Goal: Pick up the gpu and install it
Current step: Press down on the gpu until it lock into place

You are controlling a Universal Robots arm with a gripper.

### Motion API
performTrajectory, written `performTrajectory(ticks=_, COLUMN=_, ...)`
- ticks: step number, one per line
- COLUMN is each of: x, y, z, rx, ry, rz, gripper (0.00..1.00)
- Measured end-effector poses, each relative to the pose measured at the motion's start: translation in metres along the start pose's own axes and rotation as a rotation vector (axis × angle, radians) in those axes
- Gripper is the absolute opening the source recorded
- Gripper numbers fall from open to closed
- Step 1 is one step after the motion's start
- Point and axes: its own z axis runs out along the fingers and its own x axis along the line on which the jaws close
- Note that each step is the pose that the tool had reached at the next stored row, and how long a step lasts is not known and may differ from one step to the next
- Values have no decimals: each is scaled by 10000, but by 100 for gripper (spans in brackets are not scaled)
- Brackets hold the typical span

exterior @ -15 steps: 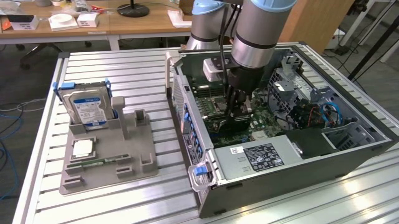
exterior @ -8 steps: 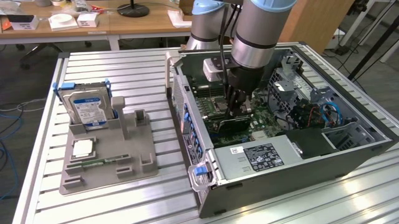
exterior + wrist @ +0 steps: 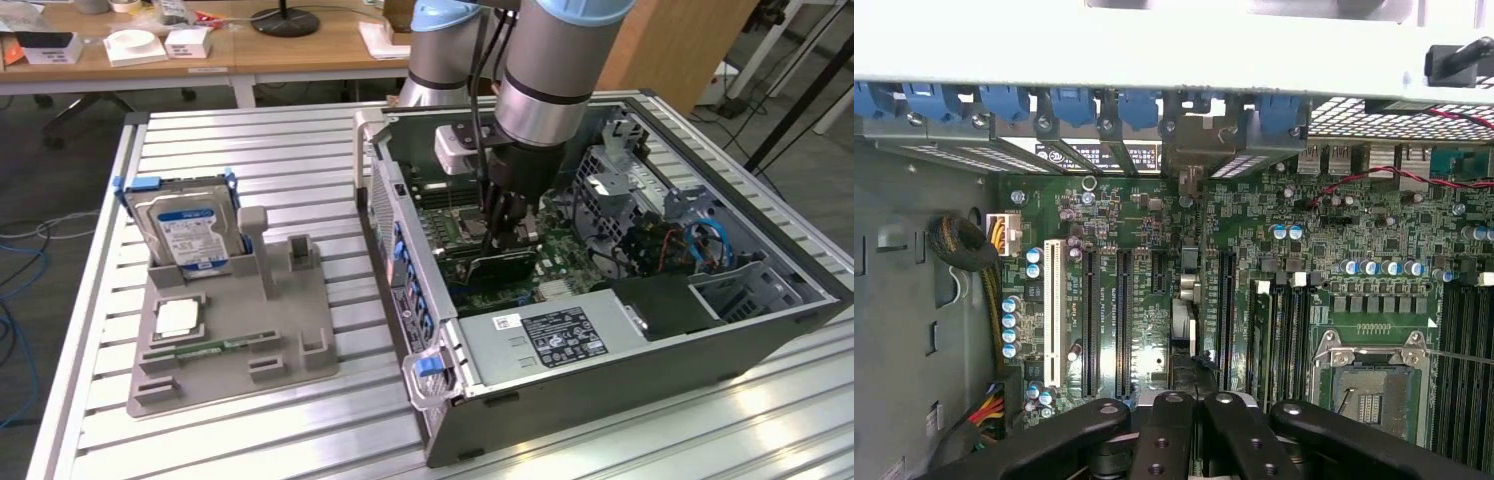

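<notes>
A: What is the gripper [image 3: 511, 243] doing?

B: It is down inside the open computer case [image 3: 641, 340], its fingers [image 3: 1164, 440] drawn tight on the top edge of the gpu [image 3: 503, 268]. The card stands on edge under it, over the green board [image 3: 1154, 300].

A: Where does the card sit on that board?

B: From the wrist camera it is seen edge-on, a thin dark strip [image 3: 1187, 300] running up between the long black slots [image 3: 1122, 320], its metal bracket [image 3: 1194, 150] at the case's back wall among the blue clips [image 3: 1069, 105].

A: Around it?

B: The empty processor socket [image 3: 1369, 385] lies just beside the slots. The grey power box [image 3: 567, 335] fills the near corner of the case.

A: And outside?

B: On the slatted table [image 3: 267, 150], toward the exterior view's left, a grey holder [image 3: 234, 340] carries a hard drive [image 3: 187, 232] standing upright, a square chip [image 3: 176, 317] and a small green stick [image 3: 200, 351].
</notes>
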Motion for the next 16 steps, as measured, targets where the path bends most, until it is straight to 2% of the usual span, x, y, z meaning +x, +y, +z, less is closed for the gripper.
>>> performTrajectory(ticks=6, x=0, y=0, z=0, rx=-1, ry=1, rz=0, gripper=11)
performTrajectory(ticks=13, x=3, y=1, z=114, rx=0, ry=-16, rz=1, gripper=11)
performTrajectory(ticks=16, x=3, y=1, z=119, rx=-3, ry=-12, rz=0, gripper=11)
